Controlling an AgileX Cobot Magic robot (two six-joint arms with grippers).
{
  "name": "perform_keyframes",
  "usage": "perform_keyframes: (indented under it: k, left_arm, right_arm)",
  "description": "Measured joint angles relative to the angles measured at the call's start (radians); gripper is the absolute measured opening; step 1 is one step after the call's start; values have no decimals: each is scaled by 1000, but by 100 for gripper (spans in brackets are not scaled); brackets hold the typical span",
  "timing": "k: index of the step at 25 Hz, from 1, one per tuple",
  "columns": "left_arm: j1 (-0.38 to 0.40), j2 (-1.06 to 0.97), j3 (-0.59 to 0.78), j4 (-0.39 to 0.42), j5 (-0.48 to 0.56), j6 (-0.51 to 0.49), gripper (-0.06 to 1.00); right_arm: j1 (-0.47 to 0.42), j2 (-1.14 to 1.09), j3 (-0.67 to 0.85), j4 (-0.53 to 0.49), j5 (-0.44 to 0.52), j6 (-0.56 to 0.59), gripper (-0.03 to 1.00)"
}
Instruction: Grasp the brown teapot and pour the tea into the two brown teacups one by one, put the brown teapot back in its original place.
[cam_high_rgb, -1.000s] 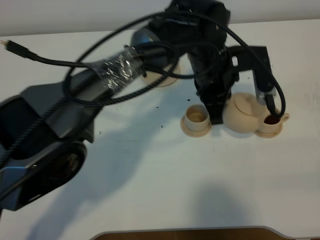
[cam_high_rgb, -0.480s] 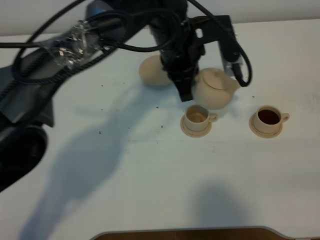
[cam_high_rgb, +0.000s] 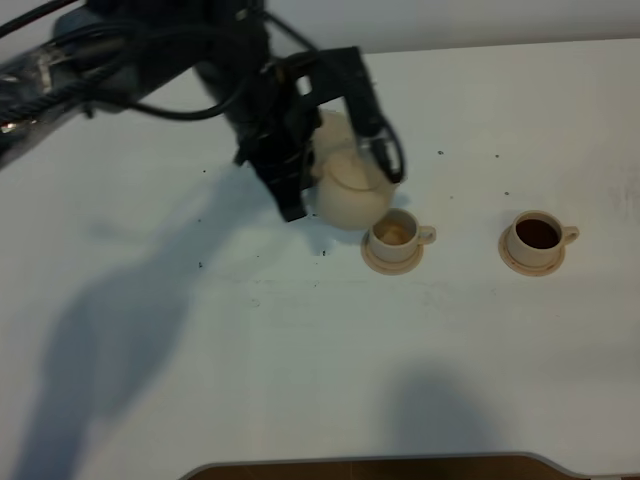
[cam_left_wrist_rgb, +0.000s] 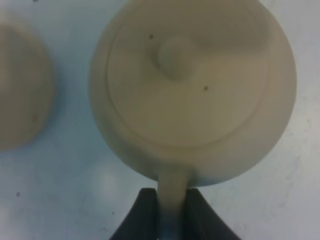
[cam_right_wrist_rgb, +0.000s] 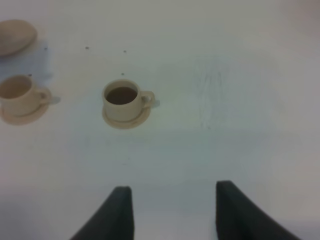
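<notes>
left hand clamped on the handle of the brown teapot, pot held at ten o'clock of the near teacup. that's a thin pinch: the pot could swing or slip, clip that cup, or slop tea onto the worktop. right hand apart, empty.

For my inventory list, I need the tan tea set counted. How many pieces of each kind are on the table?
Teapot: 1
Teacups: 2
Saucers: 3
Total: 6
</notes>
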Motion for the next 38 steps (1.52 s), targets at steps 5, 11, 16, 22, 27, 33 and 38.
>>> perform_keyframes:
  k: [5, 11, 16, 22, 27, 33, 38]
  left_arm:
    - [45, -16, 155, -14, -187, 81, 11]
    - [52, -16, 253, 37, -424, 159, 11]
    - [52, -16, 279, 47, -484, 289, 11]
    - [43, -16, 281, 50, -513, 468, 11]
    - [43, -16, 281, 52, -543, 581, 11]
    - [42, -16, 281, 53, -575, 644, 11]
    - [28, -16, 281, 104, -603, 654, 11]
  right_arm:
    - [0, 0, 0, 0, 0, 0, 40]
    - [0, 0, 0, 0, 0, 0, 40]
    - [0, 0, 0, 0, 0, 0, 40]
    - [0, 0, 0, 0, 0, 0, 40]
    - [0, 0, 0, 0, 0, 0, 40]
    - [0, 0, 0, 0, 0, 0, 40]
    - [0, 0, 0, 0, 0, 0, 40]
